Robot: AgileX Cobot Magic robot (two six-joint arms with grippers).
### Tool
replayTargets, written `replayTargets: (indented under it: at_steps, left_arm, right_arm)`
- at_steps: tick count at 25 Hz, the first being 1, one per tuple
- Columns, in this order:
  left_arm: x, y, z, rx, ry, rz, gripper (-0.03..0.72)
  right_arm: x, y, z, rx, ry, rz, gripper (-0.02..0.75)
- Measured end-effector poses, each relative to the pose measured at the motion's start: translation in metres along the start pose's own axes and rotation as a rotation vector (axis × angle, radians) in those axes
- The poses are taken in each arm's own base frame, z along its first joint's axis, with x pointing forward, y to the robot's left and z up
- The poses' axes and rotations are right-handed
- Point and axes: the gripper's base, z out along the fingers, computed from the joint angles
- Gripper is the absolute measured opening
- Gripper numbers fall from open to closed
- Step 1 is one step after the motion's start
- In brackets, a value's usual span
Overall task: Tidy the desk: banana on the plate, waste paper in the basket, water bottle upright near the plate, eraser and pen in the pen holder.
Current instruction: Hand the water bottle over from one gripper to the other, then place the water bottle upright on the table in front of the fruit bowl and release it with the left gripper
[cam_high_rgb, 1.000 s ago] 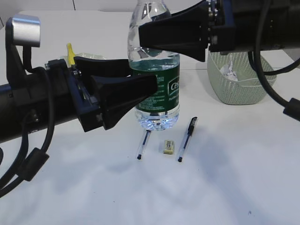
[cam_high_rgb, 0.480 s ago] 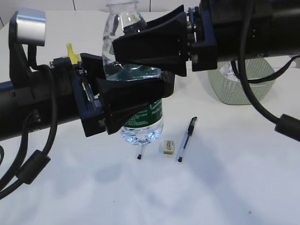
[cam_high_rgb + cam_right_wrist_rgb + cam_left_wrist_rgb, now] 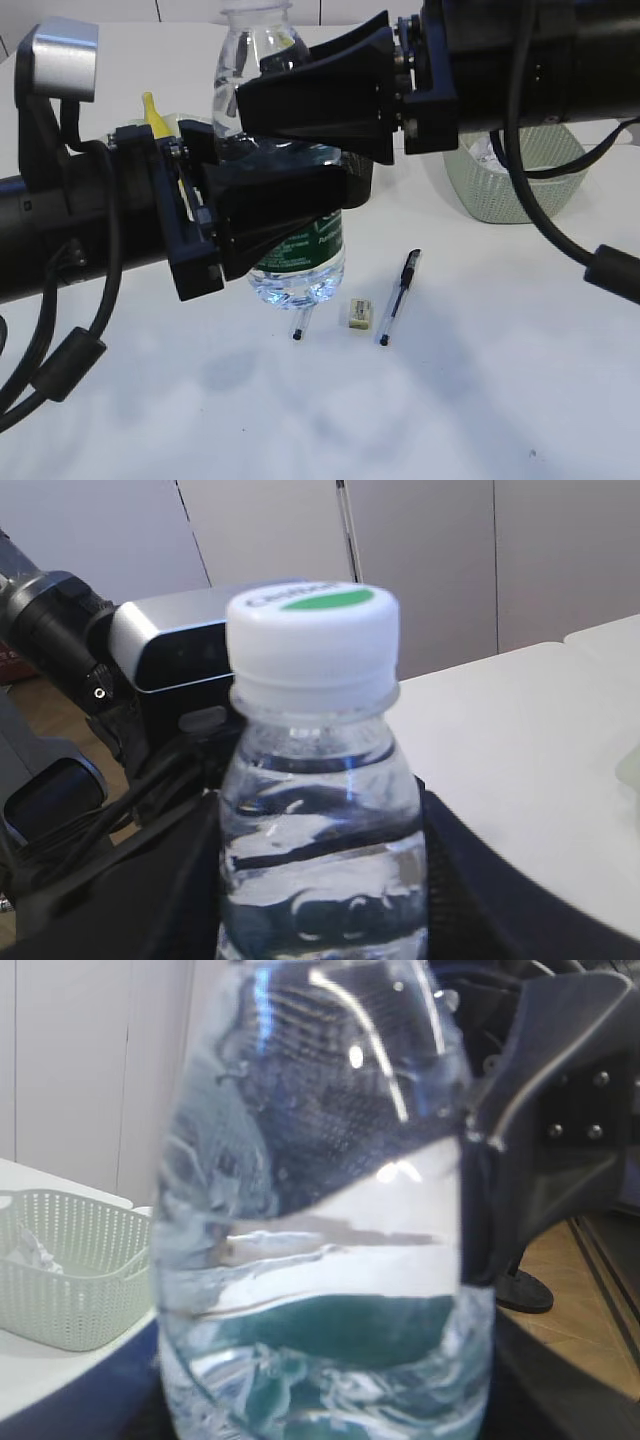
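Clear water bottle (image 3: 285, 215) stands upright, gripped by our right tool (image 3: 300, 100) and left tool (image 3: 290, 205); paper (image 3: 490, 150) sits in the basket (image 3: 510, 195); eraser (image 3: 360, 312) and pen (image 3: 398, 297) remain on the bench (image 3: 450, 400).

The white tabletop (image 3: 480, 400) lies bare across its near part, softly shadowed, with one tiny dark speck (image 3: 532, 454) near the front right edge (too small to tell what it is). Behind it stand pale wall panels (image 3: 560, 560) with thin vertical seams. Beyond the table's edge, a wooden floor (image 3: 590, 1330) carries a black round foot (image 3: 525, 1292).
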Motion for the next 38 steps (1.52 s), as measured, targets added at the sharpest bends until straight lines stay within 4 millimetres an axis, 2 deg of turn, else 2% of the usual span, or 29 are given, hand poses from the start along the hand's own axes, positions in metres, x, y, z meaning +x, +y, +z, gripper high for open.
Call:
replayTargets:
  at_steps: [5, 12, 21, 33, 38]
  left_arm:
    - [-0.001, 0.001, 0.000, -0.007, -0.006, 0.003, 0.436]
    - [-0.002, 0.005, 0.000, -0.053, -0.027, 0.058, 0.423]
    - [0.002, 0.016, 0.000, -0.170, 0.000, 0.087, 0.416]
    - [-0.008, 0.057, -0.025, -0.387, -0.046, 0.052, 0.415]
    - [-0.012, 0.074, -0.040, -0.466, -0.056, 0.057, 0.415]
  right_arm:
    - [0.000, -0.001, 0.000, 0.009, 0.000, 0.001, 0.385]
    - [0.000, -0.004, 0.000, 0.052, -0.002, -0.003, 0.463]
    - [0.005, -0.013, 0.000, 0.151, 0.067, 0.003, 0.505]
    - [0.010, -0.028, -0.004, 0.328, 0.116, 0.050, 0.505]
    - [0.023, -0.033, -0.009, 0.405, 0.261, 0.101, 0.505]
